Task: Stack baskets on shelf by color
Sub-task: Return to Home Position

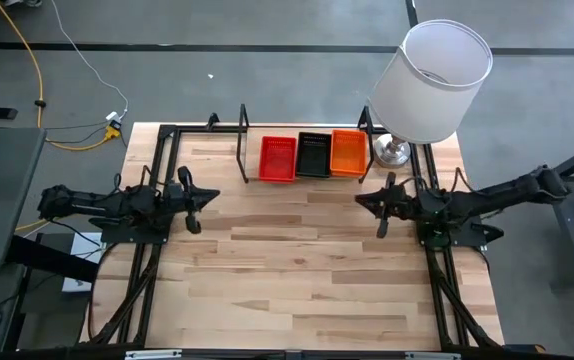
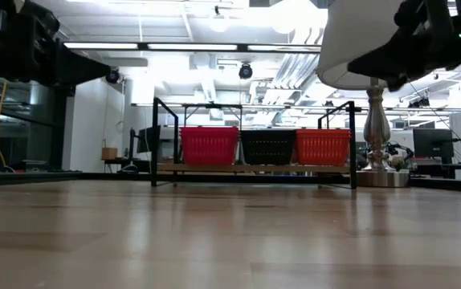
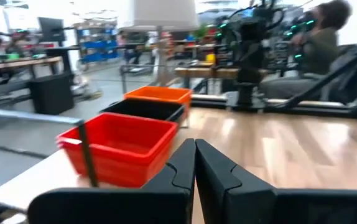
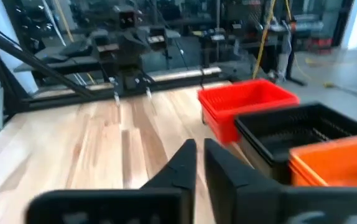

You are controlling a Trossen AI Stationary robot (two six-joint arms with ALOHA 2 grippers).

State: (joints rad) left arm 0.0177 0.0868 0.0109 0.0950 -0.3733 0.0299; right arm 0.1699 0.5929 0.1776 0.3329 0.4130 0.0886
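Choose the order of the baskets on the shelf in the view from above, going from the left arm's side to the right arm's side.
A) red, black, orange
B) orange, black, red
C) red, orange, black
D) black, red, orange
A: on the shelf, the red basket is nearest the left arm's side, the black basket is in the middle, and the orange basket is beside the lamp.

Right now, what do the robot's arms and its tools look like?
They are black all over. The left arm and the right arm are long and chunky, built from jointed pieces. The left tool has two flat, angular, matte-black fingers with stepped inner edges. The right tool is the same black. Tiny green lights glow on the right arm.
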